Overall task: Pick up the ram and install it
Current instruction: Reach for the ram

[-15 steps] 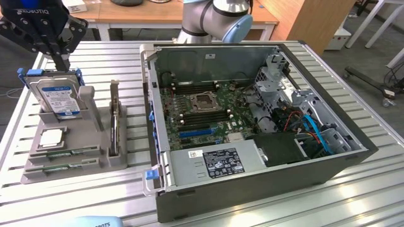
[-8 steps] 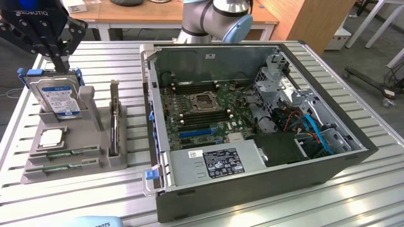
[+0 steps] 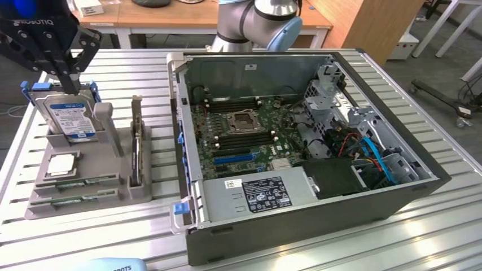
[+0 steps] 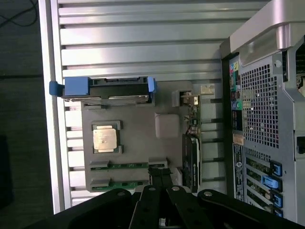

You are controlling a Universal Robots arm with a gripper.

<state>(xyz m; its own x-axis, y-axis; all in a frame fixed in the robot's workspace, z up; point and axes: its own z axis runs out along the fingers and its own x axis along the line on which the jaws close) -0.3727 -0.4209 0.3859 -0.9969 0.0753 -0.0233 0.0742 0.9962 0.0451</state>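
Fingers (image 4: 154,187) pressed together and empty, we hover over the tray (image 4: 138,143), the ram (image 4: 126,165) sits unpicked, nothing installed yet.

From my seat, the end effector (image 4: 160,171) hides one end of the ram (image 4: 121,183); the computer case (image 4: 267,119) runs off frame.
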